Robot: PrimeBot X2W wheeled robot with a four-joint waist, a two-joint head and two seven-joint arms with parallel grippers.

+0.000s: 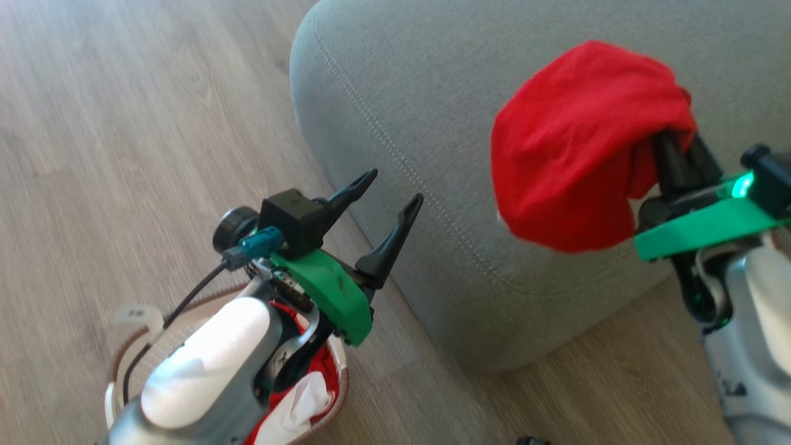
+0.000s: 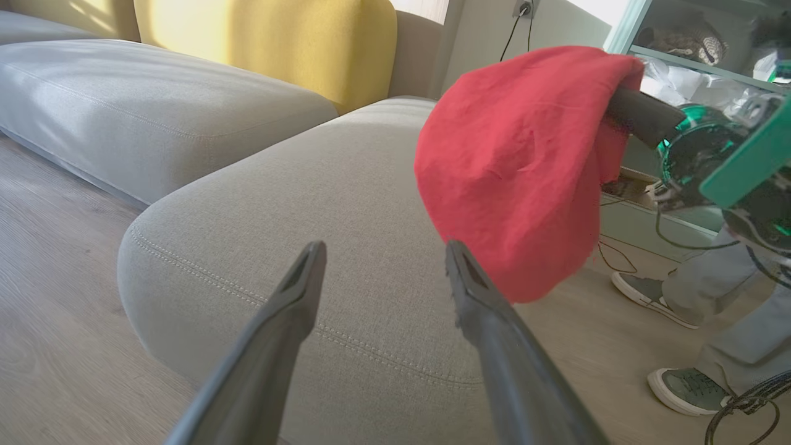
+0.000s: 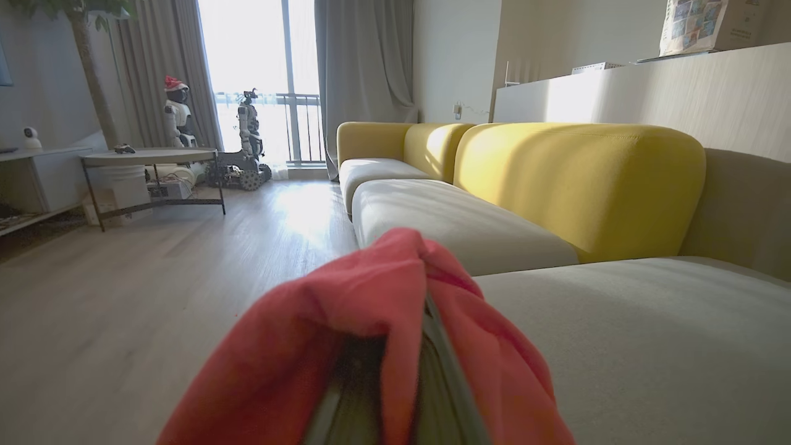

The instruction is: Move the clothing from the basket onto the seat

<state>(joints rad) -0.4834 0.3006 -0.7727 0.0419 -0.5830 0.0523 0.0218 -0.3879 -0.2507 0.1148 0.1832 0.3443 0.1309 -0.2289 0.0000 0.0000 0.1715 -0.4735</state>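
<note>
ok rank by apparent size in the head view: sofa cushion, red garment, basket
largest: grey-green sofa cushion
then: plain red garment, though it hangs nearer the camera
smallest: cream basket, mostly hidden by the left arm

Plain red garment (image 1: pixel 568 142) hanging near grey-green seat (image 1: pixel 395 80), red-white garment (image 1: pixel 306 398) — seemingly crumpled — in basket (image 1: pixel 343 384)
</note>
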